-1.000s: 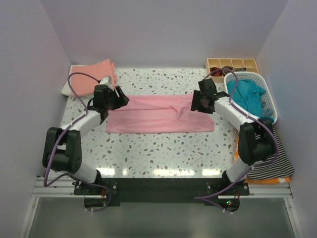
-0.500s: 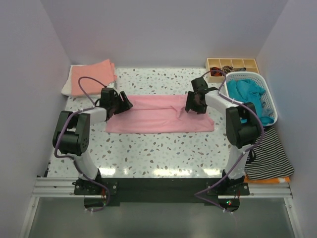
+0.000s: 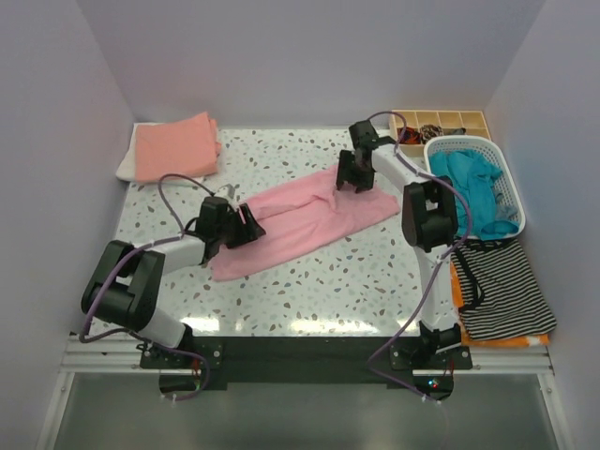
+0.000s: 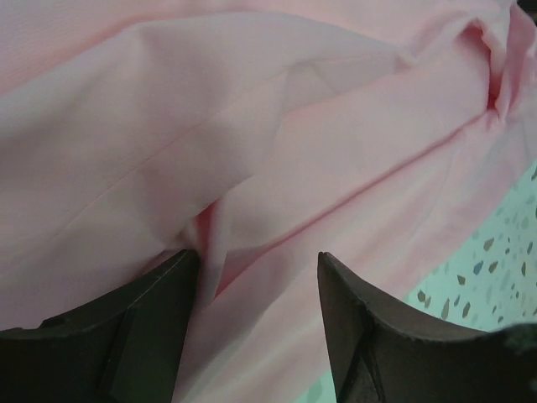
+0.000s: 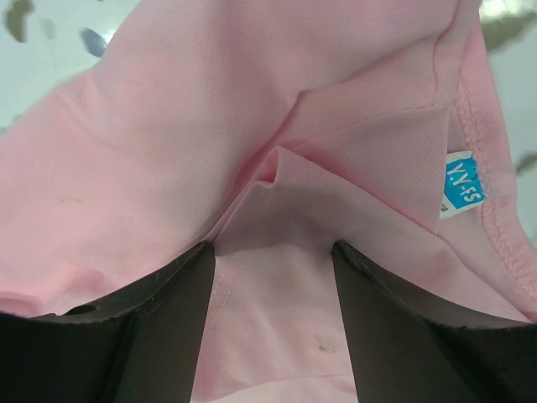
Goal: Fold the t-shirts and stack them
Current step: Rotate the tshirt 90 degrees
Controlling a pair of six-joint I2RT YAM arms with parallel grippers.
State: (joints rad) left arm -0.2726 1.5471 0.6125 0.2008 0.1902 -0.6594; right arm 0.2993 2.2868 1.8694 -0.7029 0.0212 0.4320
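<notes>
Left claw [image 3: 234, 226] and right claw [image 3: 354, 176] both stand with jaws apart. Their tips press into opposite ends of the pink shirt [image 3: 300, 211], and no firm clamp shows. That shirt lies slantwise mid-table [image 3: 281, 291], apparently folded lengthwise only, so cross folds and stacking remain. An orange shirt [image 3: 174, 145] already sits folded in the far left corner, on something white. A teal shirt [image 3: 469, 178] lies unfolded in the basket [image 3: 507, 184].

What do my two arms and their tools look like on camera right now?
The left arm and right arm are white links with bulky black joints, each with a looping purple cable. The left tool and right tool end in dark, blunt wedges.
</notes>
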